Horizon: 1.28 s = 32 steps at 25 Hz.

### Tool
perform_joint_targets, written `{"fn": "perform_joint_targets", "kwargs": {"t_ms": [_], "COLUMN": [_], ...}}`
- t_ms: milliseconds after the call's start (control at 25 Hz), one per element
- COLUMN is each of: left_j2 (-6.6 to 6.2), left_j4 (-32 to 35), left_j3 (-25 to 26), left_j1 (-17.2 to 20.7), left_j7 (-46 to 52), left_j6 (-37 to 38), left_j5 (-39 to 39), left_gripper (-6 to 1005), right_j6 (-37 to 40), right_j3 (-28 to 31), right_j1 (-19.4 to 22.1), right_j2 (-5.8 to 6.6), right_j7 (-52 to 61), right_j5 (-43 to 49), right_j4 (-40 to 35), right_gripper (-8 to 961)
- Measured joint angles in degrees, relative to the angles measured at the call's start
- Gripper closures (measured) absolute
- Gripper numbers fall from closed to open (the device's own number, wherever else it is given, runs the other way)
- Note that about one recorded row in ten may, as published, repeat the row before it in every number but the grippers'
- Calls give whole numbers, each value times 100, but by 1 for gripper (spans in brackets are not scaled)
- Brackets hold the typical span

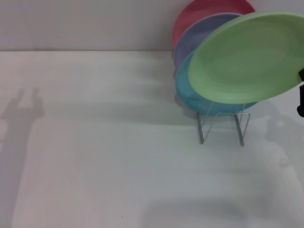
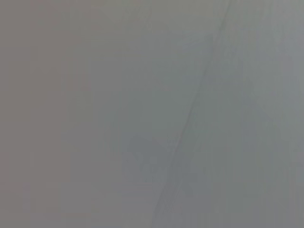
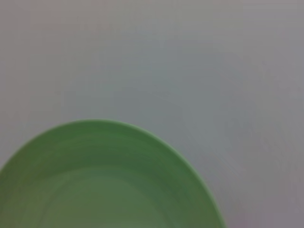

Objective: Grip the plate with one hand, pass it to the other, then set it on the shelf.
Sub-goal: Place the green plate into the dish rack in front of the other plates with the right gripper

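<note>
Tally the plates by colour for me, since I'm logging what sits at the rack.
Green plate: 1, tilted in front of the others, a black pincer part at its right edge
Light blue plate: 1
Lilac plate: 1
Red-pink plate: 1
Total: 4 plates, at the wire rack

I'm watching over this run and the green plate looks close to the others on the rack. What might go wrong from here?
1. The green plate hangs tilted in front of the blue plate, so lowering it may knock that one.
2. Only the front loops of the wire rack show, so the plate may miss a slot.
3. The right gripper barely shows at the plate's edge, so its hold cannot be checked and the plate might slip.
</note>
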State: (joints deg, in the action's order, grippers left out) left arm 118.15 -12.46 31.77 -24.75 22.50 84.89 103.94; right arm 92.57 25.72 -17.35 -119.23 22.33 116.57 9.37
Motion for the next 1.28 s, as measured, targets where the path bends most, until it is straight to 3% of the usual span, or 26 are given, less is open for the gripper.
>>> {"fn": "perform_joint_targets", "kwargs": {"t_ms": [1280], "left_j2": [-20], "left_j4": [11], "left_j3": [0], "left_j1": [104], "left_j7": [246], "left_j6": [353], "left_j5": [171], "left_gripper": [631], "right_j6": [-342], "right_j3": [-157], "right_j1": [80], "right_j2": [-30], "right_j7": [-365], "right_j5": [16], "right_j4": [74], "right_gripper": [935]}}
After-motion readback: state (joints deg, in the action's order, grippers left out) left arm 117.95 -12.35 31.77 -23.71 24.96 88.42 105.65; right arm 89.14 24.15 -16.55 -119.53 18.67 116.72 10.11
